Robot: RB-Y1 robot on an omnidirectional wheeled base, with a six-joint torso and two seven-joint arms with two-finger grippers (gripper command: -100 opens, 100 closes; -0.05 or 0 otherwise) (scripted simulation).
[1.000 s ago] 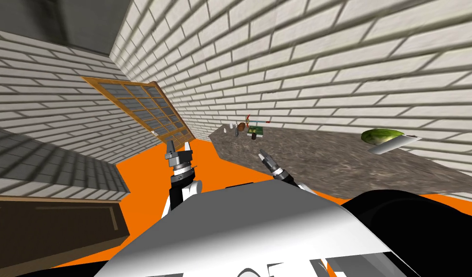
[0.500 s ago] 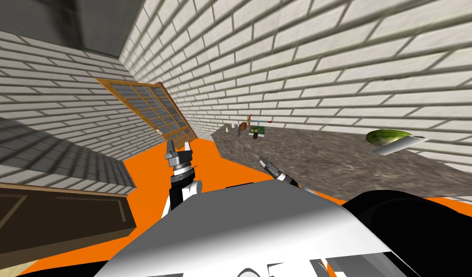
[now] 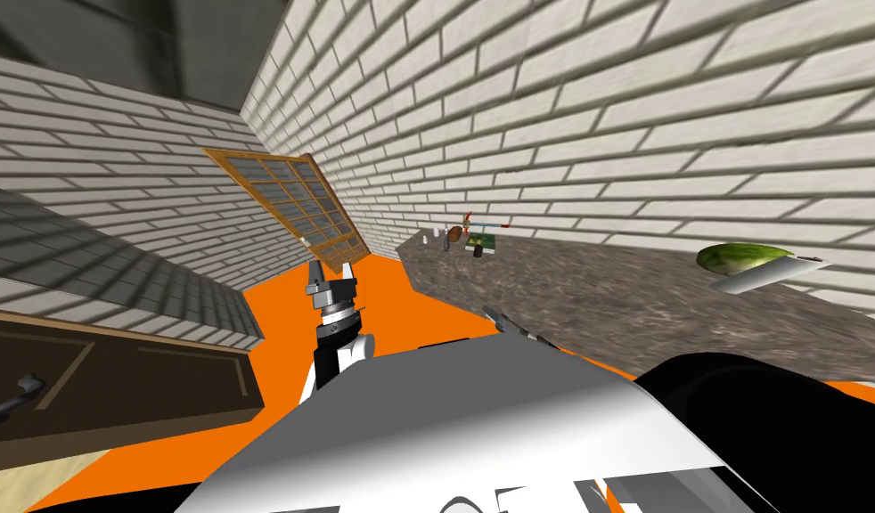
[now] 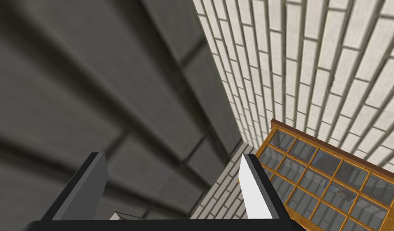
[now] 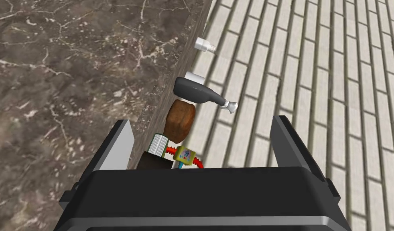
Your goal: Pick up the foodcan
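Brown wood sits at the near left: a low cabinet [image 3: 115, 383] on the orange floor [image 3: 387, 294]. Farther off, a wooden window frame [image 3: 289, 200] slants against the brick wall.

Right of it, the left gripper [image 3: 331, 269] is raised over the floor with its fingers wide apart and nothing between them; it looks idle.

Next to the right, the right gripper [image 3: 495, 313] hovers at the near edge of the dark marbled counter [image 3: 623, 294]. Its fingers are also spread and empty, and it points along the counter toward the far end.

A huddle of small things stands there by the wall. What I take for the foodcan [image 5: 159, 145] is the small dark can in front of a green book, on the near side of the huddle. A brown lump [image 5: 180, 119] and a red-and-yellow toy [image 5: 184, 155] are just beside it, and a dark bottle [image 5: 198, 93] stands a little beyond.

At the far right, a green fruit [image 3: 739, 256] lies behind a flat pale blade, well apart from the rest.

I judge the step in hand to be the approach, since the can is well apart from the fingers. The next move calls for closing in along the counter. The open fingers must then go around the can alone, without nudging the lump or toy.
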